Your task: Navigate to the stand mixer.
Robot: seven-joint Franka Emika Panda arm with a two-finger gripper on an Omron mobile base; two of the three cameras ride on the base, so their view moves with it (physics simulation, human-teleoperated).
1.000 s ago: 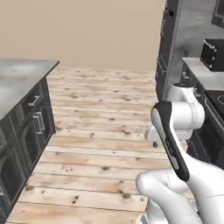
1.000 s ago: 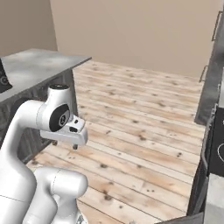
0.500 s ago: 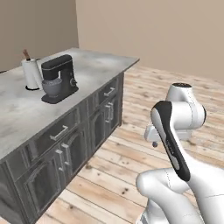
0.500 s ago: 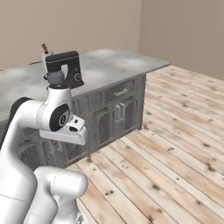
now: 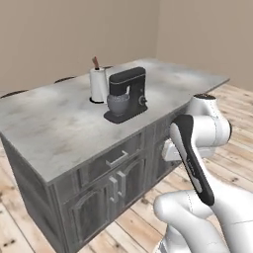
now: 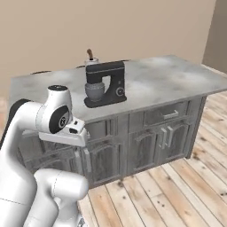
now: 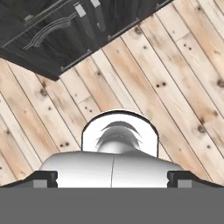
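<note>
- Paper-towel roll (image 5: 98, 84): white, upright, brown stick on top; upper left of centre in the left base view, just beside and behind the mixer. In the right base view (image 6: 91, 60) it peeks over the mixer's head.
- Stand mixer (image 5: 126, 95): dark charcoal, boxy head over a grey bowl, flat base. It stands on the grey marbled surface (image 5: 59, 123) of a kitchen island, above centre in the left base view and above and left of centre in the right base view (image 6: 104, 84).
- Island front (image 6: 164, 137): dark panelled doors and drawers with pale handles, lower middle of both base views; the hand view catches a dark cabinet door (image 7: 57, 35) across its top over the wooden floor (image 7: 175, 87).
- Arm (image 5: 197, 148): white, folded, right half of the left base view and left half of the right base view. The fingertips sit as small dark blocks at the bottom corners of the hand view; whether the jaws are released or clenched I cannot tell. Nothing shows between them.
- Change: a second ago both base views held open floor and far cabinets; half a second ago the island swung in with the mixer small at the upper left. Now it sits larger and nearer the middle. The whole picture shifted, so the base turned and drove; nothing on the surface moved.
- Meaning: by my judgement the approach is nearly done, with perhaps a little closing in left.
</note>
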